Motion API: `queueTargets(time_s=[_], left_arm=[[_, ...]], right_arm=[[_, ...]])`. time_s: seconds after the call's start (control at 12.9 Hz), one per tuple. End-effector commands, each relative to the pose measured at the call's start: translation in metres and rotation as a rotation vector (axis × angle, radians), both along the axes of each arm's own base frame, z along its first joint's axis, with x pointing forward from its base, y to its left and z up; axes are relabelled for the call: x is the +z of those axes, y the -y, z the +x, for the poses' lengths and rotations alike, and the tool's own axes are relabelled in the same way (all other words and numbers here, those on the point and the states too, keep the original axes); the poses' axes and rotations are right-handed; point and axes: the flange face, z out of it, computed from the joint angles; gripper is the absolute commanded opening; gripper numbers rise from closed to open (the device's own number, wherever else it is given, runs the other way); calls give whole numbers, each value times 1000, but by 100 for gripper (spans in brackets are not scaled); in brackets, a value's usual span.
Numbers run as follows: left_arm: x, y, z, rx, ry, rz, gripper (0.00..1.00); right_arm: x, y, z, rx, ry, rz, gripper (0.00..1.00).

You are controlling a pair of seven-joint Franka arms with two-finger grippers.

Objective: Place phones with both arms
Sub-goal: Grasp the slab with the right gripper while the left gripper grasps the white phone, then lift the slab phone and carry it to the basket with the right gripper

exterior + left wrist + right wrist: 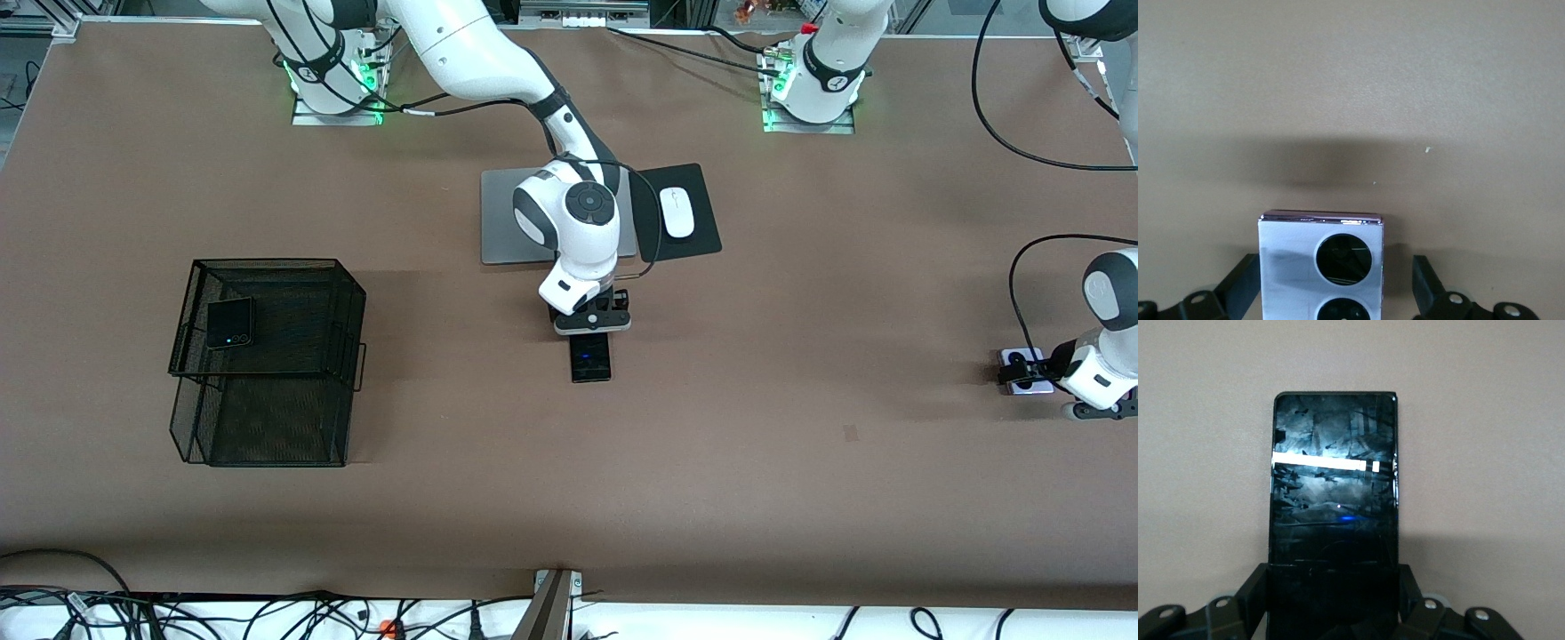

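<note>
Gripping the slab phone [1333, 487] at mid-table, right gripper [1333, 597] clamped on its sides.
Left gripper [1337, 287] spread wide around the lilac phone [1321, 263]; black flip phone [229, 323] in basket [267, 267].

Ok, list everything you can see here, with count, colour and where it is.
Slab phone: one, black, mid-table, nearer the camera than the laptop.
Flip phone: one, black, on the basket's upper tier.
Lilac phone: one, lilac-white, at the left arm's end of the table.
Basket: one, black wire, toward the right arm's end.
Laptop: one, grey, shut, beside the pad.
Mouse: one, white, on a black pad.
Right hand: shut on the slab phone.
Left hand: open around the lilac phone.
</note>
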Motion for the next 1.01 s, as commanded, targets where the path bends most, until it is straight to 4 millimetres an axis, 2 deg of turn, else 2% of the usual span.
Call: queueTargets(time_s=[0.0, 0.08, 0.23, 0.39, 0.54, 0.62, 0.77, 0.85, 0.93], left_arm=[[5, -1, -2, 30, 2, 24, 100], [4, -2, -1, 27, 3, 28, 100], [-1, -3, -4, 27, -8, 27, 100], [-1, -6, -6, 1, -13, 23, 100], [-4, -7, -8, -2, -17, 19, 100], [-6, -8, -9, 0, -19, 17, 100], [-13, -11, -12, -9, -27, 9, 100], [-18, -10, -13, -6, -30, 1, 100], [-23, -13, -15, 3, -31, -8, 100]], right_arm=[[23, -4, 2, -3, -9, 46, 0], [29, 0, 6, -14, -18, 37, 0], [55, 6, 13, -31, -45, 14, 0], [105, 9, 20, -48, -54, 25, 0], [170, 21, 26, -71, -73, 23, 0], [196, 29, 27, -81, -88, 16, 0], [238, 53, 33, -106, -95, 1, 0], [254, 72, 38, -109, -102, -10, 0], [263, 104, 42, -115, -145, -44, 0]])
